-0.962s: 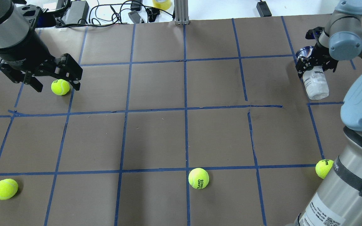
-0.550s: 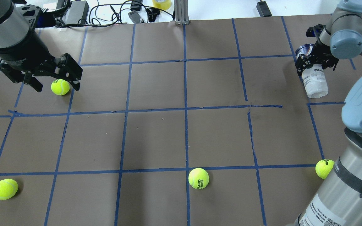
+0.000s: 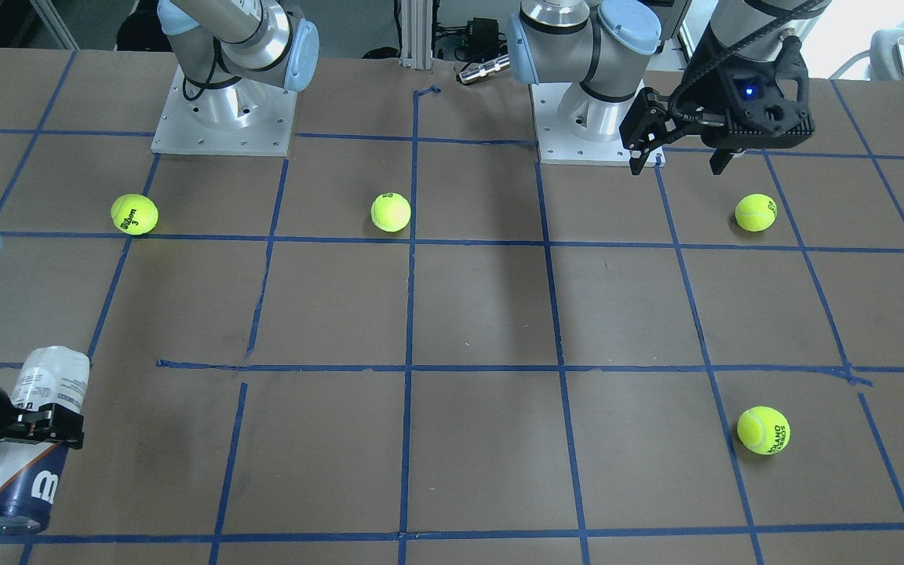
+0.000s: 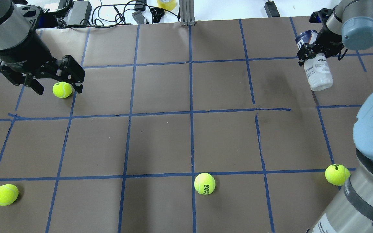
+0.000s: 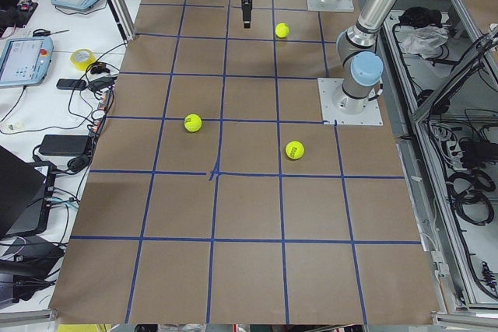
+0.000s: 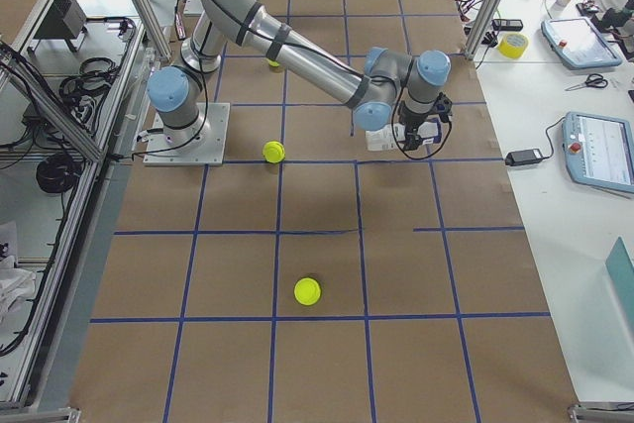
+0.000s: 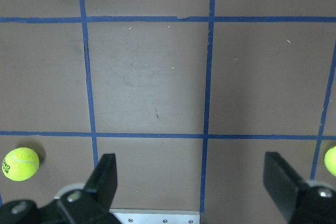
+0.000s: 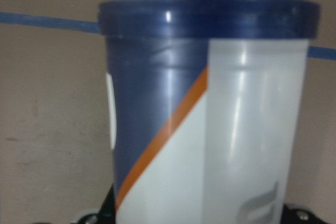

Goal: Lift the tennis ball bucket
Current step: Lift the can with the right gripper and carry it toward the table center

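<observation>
Now the tennis ball bucket [image 4: 318, 76] sits noticeably farther from the short blue tape line [image 4: 337, 105] than it does in the overhead picture from a second ago. There, its clear closed end nearly touches that line. Half a second later it is slightly off it, and at this moment a plain strip of brown table [image 4: 225, 139] shows between the two. The navy rim [image 4: 303, 36] shifts the same way, away from the line, so the whole can travels together rather than pivoting.

The right gripper [image 4: 316, 54] is clamped across the can's body near its middle. The can hangs slanted from it, rim end away from the line and clear end toward it. From the right wrist, the rim fills the frame with table behind it.

I read the drift in the overhead view as the can rising toward the camera. The lift appears to be under way and the can looks free of the table, though no view shows the gap beneath it cleanly. What remains seems to be more height with a steady grip.

The left gripper [image 3: 678, 161], well apart from the tape line toward the table's other end, has not moved. Its jaws stand wide with nothing between them.
</observation>
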Tool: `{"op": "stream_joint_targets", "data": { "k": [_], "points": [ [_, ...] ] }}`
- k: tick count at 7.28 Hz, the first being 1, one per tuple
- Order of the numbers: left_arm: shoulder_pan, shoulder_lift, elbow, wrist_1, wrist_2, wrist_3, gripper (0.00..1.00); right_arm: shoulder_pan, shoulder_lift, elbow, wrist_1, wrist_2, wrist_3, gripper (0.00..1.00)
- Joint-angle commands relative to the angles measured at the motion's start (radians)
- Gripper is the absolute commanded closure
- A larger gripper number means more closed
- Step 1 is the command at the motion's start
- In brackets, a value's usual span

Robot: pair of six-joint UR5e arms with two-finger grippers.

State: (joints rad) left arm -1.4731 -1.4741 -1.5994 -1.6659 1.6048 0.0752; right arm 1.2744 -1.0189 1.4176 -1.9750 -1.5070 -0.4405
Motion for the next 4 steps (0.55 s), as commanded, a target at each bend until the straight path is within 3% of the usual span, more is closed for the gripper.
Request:
{"op": "stream_joint_targets", "data": {
  "k": [1,4],
  "points": [
    [-0.001,0.000,-0.001,0.000,0.001,0.000,0.00,0.121,-0.053,0.003,-0.002,0.013,-0.029,0.18],
    [0.005,-0.003,0.012,0.001,0.007,0.001,0.00,0.253,-0.063,0.001,-0.031,0.048,-0.171,0.18]
  ]
}}
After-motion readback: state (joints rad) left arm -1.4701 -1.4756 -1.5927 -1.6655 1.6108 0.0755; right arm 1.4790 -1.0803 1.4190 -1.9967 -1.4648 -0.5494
